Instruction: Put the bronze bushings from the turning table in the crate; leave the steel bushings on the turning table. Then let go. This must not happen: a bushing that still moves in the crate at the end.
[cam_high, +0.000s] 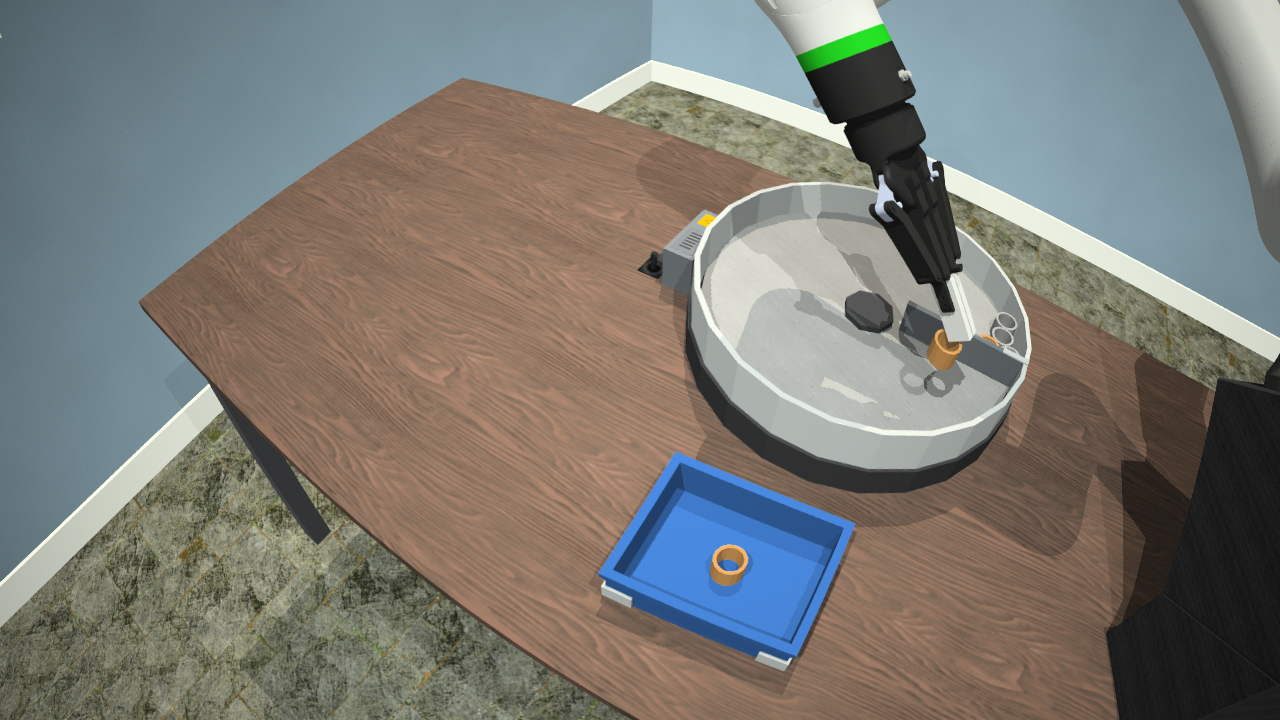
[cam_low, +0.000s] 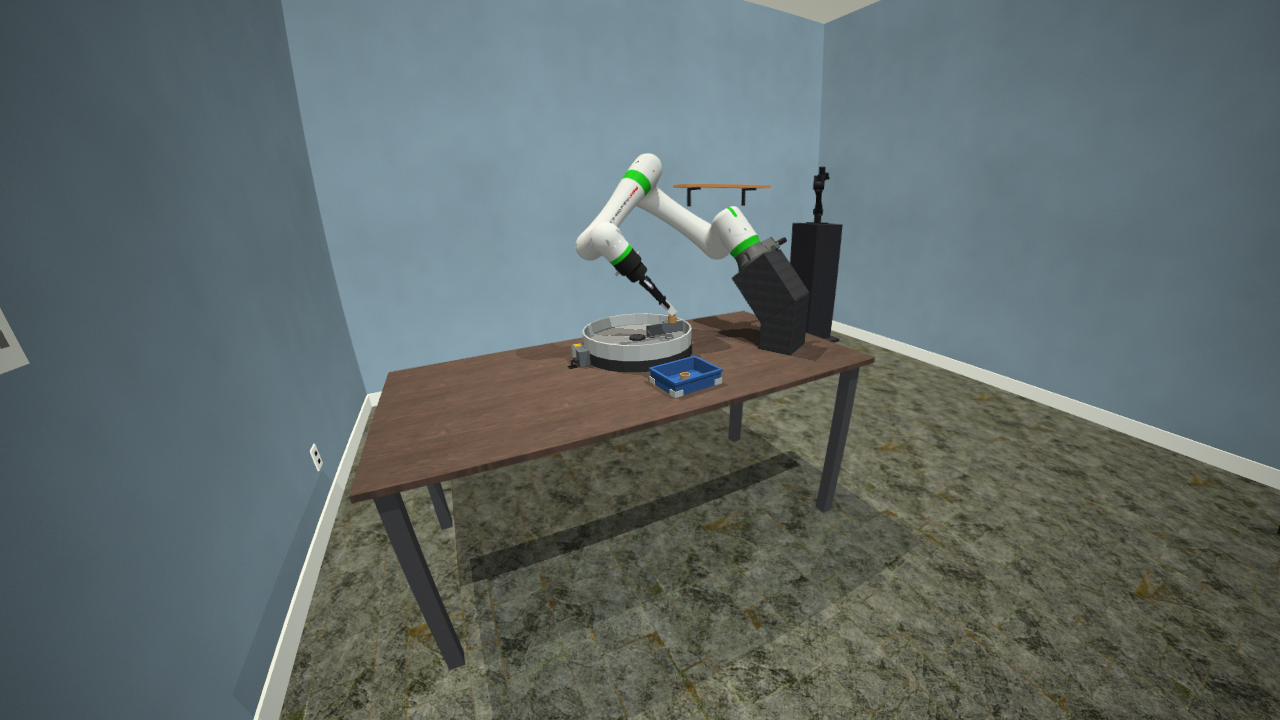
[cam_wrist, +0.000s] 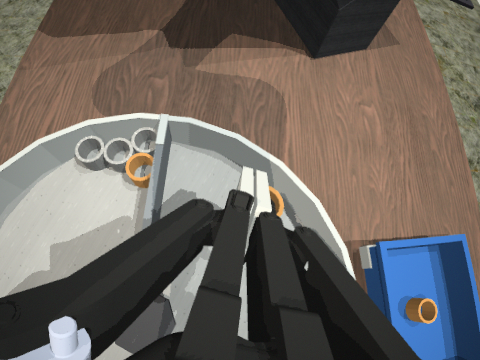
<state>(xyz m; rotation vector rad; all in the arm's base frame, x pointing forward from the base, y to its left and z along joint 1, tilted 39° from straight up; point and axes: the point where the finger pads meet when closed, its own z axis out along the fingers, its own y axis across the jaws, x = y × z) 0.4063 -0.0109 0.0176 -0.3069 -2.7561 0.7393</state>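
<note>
Crate (cam_high: 626, 555): blue, at the near edge of the worktop (cam_high: 447, 313). One delivered bronze bushing (cam_high: 729, 565) stands on end inside it, near the middle.

Turning table (cam_high: 805, 447): grey walled dish just behind the crate, dark hub (cam_high: 868, 311) at its centre, grey divider bar (cam_high: 993, 358) running from near the hub out to the wall.

Jaws: pressed almost fully together, pinching the wall of a second bronze bushing (cam_high: 942, 349) at the tips. It hangs above the dish floor on the near side of the divider, with its ring-shaped shadow lying apart below it, so I judge it clear of the surface.

Behind the divider, against the far wall: three steel bushings (cam_wrist: 118, 151) in a row, with a third bronze bushing (cam_wrist: 139, 168) just beside them.

Progress, as judged: one bronze piece delivered, one in carriage, one not yet picked. Remaining: carry the held piece over the dish wall to the crate, release, fetch the last one without disturbing the steel ones beside it, then release.
</note>
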